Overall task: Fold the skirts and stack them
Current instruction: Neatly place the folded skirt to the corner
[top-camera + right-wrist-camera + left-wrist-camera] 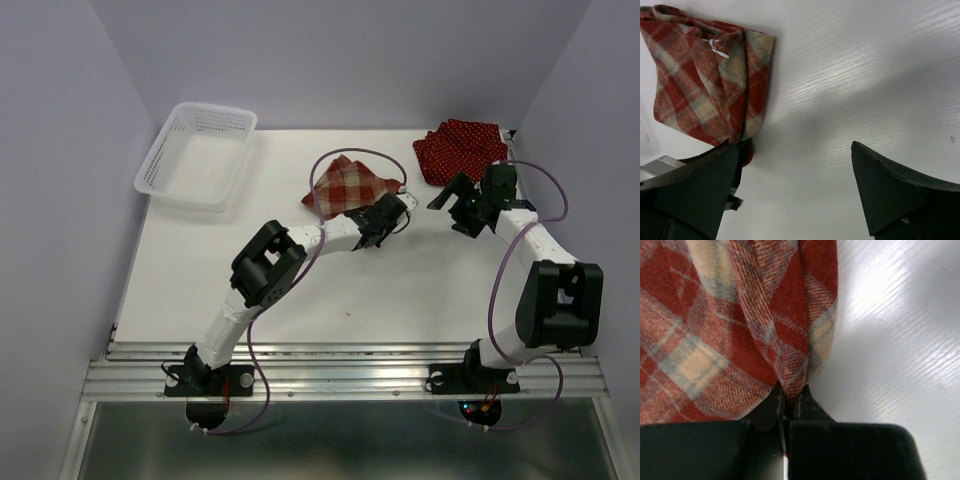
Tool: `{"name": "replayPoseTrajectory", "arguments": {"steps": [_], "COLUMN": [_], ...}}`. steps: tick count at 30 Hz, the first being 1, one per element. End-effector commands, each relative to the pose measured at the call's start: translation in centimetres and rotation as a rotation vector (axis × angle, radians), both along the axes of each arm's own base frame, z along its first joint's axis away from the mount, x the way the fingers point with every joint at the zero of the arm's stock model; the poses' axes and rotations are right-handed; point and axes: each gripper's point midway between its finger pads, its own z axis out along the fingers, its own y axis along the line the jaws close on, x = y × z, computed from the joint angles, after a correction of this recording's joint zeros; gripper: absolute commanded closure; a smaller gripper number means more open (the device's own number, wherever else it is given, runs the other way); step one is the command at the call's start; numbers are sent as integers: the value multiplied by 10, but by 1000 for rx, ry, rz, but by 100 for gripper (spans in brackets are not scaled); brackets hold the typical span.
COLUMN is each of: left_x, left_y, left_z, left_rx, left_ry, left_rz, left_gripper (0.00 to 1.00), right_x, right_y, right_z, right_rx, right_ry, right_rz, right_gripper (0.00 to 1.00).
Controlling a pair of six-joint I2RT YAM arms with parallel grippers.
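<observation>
Left gripper (788,404) on plaid skirt (715,330) edge

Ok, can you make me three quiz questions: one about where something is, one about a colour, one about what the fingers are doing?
1. Where is the basket on the table? A far left; B near right; C middle.
2. What colour is the dotted skirt? A blue; B dark red; C green.
3. The left fingers are: A wide open; B pinching the plaid skirt; C holding the basket.
Answers: 1 A, it sits at the far left edge. 2 B, dark red with white dots. 3 B, they are shut on the cloth's edge.
</observation>
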Motion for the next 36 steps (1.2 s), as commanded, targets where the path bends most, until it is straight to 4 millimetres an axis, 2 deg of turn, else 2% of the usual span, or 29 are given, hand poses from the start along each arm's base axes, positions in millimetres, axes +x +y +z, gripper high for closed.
{"name": "replayPoseTrajectory", "arguments": {"steps": [1, 4, 5, 8, 10, 13, 16, 18, 21, 27, 31, 36], "left_x": [-2, 3, 5, 8, 8, 7, 6, 5, 3, 0, -2, -3], "left_y": [8, 1, -1, -10, -13, -14, -12, -14, -15, -18, -19, -21], "left_z": [-2, 21, 35, 68, 81, 87, 88, 87, 87, 93, 94, 96], "left_rx": [21, -44, -72, -152, -190, -215, -231, -245, -254, -295, -315, -328], "left_ry": [8, -15, -28, -48, -41, -37, -15, -2, 7, 14, 28, 35], "left_rz": [33, 45, 53, 50, 40, 33, 30, 19, 7, 14, 4, -4], "left_gripper": [100, 100, 100, 100, 100, 100, 100, 100, 100, 100, 100, 100], "right_x": [12, 22, 23, 31, 40, 51, 61, 64, 66, 70, 76, 76], "right_y": [25, 45, 56, 69, 75, 83, 80, 85, 98, 112, 124, 133], "right_z": [7, 12, 9, 2, 4, 3, -6, -6, -12, -25, -19, -23], "right_rx": [63, 130, 163, 220, 256, 348, 355, 383, 411, 446, 471, 481], "right_ry": [-70, -114, -105, -98, -140, -150, -141, -150, -144, -118, -150, -149], "right_rz": [53, 68, 67, 39, 25, -38, -81, -67, -36, -22, 5, 15], "right_gripper": [0, 0, 0, 0, 0, 0, 0, 0, 0, 0, 0, 0]}}
